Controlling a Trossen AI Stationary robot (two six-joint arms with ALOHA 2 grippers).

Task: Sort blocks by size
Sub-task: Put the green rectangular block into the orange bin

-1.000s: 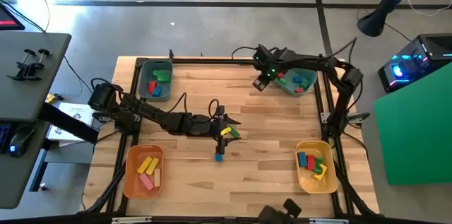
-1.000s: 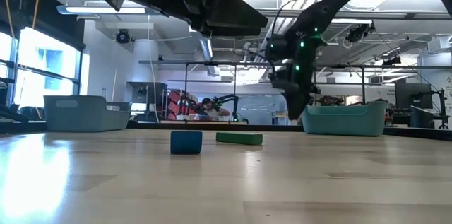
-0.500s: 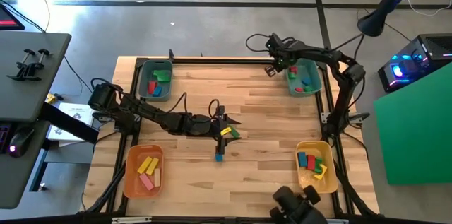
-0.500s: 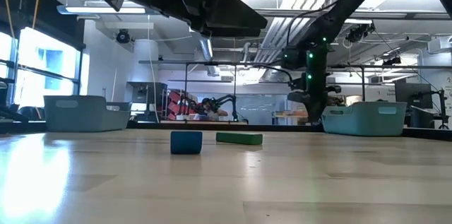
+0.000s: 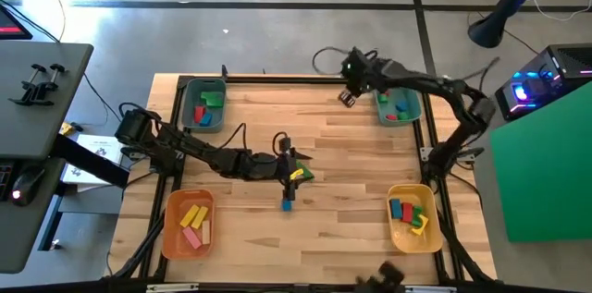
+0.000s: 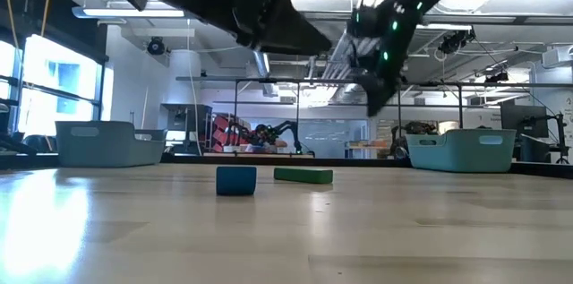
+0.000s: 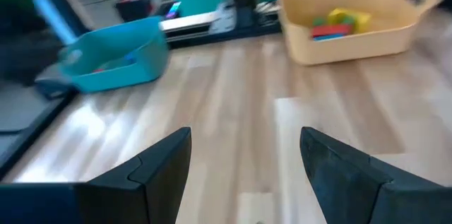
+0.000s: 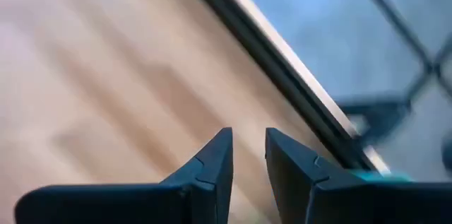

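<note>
Two loose blocks show mid-table in the high view: a blue cube (image 5: 287, 204) and a flat green block (image 5: 307, 176). The low view shows the blue cube (image 6: 235, 180) and the green block (image 6: 303, 176) lying on the tabletop. My left gripper (image 5: 294, 161) hangs open above the green block, with nothing between its fingers (image 7: 245, 139). My right gripper (image 5: 349, 98) is raised near the far edge, left of the far-right teal bin (image 5: 413, 108). Its fingers (image 8: 247, 139) stand a narrow gap apart and hold nothing.
Four bins with sorted blocks stand at the corners. They are a teal bin far left (image 5: 188, 108), the teal bin far right, an orange bin near left (image 5: 171, 228) and a yellow bin near right (image 5: 396, 228). Bare wood lies between them. A black frame runs along the table's edges.
My right gripper went toward the right edge beside the far-right teal bin. The bin slid a little that way and squared up. The gripper then rose and swung back toward the table's left along the far edge. The left gripper and the loose blocks kept still.
</note>
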